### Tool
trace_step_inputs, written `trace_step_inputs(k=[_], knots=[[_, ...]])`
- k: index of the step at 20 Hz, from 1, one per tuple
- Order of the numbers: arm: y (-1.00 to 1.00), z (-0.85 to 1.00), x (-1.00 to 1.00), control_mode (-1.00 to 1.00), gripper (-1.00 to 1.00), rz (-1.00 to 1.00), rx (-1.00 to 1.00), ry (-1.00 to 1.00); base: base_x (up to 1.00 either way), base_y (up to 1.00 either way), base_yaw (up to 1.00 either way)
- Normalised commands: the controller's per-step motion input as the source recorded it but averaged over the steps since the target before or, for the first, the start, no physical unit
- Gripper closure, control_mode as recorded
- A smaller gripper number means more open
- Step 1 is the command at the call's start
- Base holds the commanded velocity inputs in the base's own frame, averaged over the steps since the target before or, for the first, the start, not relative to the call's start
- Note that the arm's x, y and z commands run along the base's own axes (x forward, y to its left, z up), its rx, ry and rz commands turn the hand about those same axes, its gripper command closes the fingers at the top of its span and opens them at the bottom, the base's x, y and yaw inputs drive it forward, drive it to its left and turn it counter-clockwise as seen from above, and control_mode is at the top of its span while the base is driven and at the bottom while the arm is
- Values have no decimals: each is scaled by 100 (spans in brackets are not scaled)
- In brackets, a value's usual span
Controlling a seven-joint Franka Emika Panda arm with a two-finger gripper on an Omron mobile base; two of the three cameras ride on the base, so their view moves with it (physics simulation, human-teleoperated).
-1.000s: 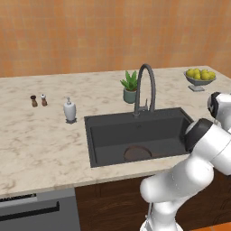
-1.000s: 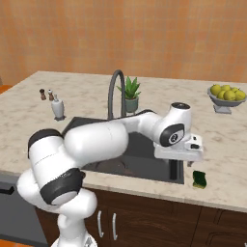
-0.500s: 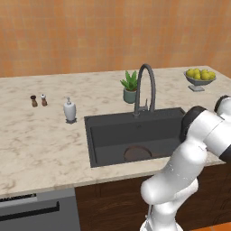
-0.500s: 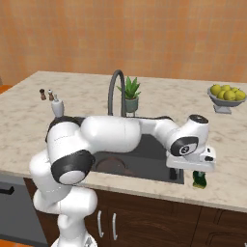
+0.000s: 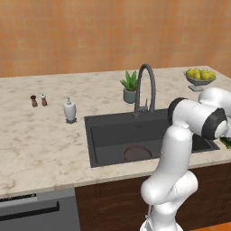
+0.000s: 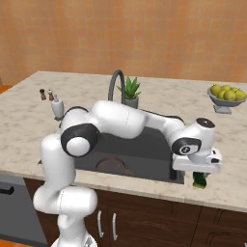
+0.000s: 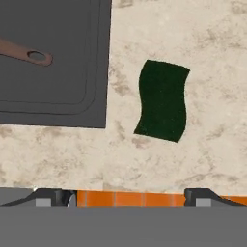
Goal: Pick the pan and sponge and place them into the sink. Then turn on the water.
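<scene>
a: one gripper [image 7: 123, 195], jaws spread wide, nothing held, hanging over the near right counter [image 7: 202, 38] just right of the sink [image 7: 53, 91].
b: sponge?
a: sponge [image 7: 162, 101] flat on the counter under the hand, near the front edge, a little right of the sink's near right corner, apart from it.
b: pan?
a: pan [image 6: 112, 167] lies inside the sink; its brown handle [image 7: 24, 53] shows in the hand view.
b: rest?
a: tap [image 5: 145, 88] and plant [image 5: 131, 86] behind the sink, fruit bowl [image 6: 226, 95] far right.
</scene>
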Motion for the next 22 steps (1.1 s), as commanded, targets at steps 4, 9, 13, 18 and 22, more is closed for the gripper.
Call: trace_step_inputs(k=[4, 9, 13, 18, 22], knots=[[-37, -14, 19, -100, -100, 12, 4, 0, 0, 0, 0], [-13, -6, 13, -100, -100, 5, 2, 0, 0, 0, 0], [13, 0, 3, -100, -100, 0, 0, 0, 0, 0, 0], [47, -21, 0, -100, -100, -2, 0, -6, 0, 0, 0], [35, -24, 4, -100, -100, -2, -1, -10, 0, 0, 0]])
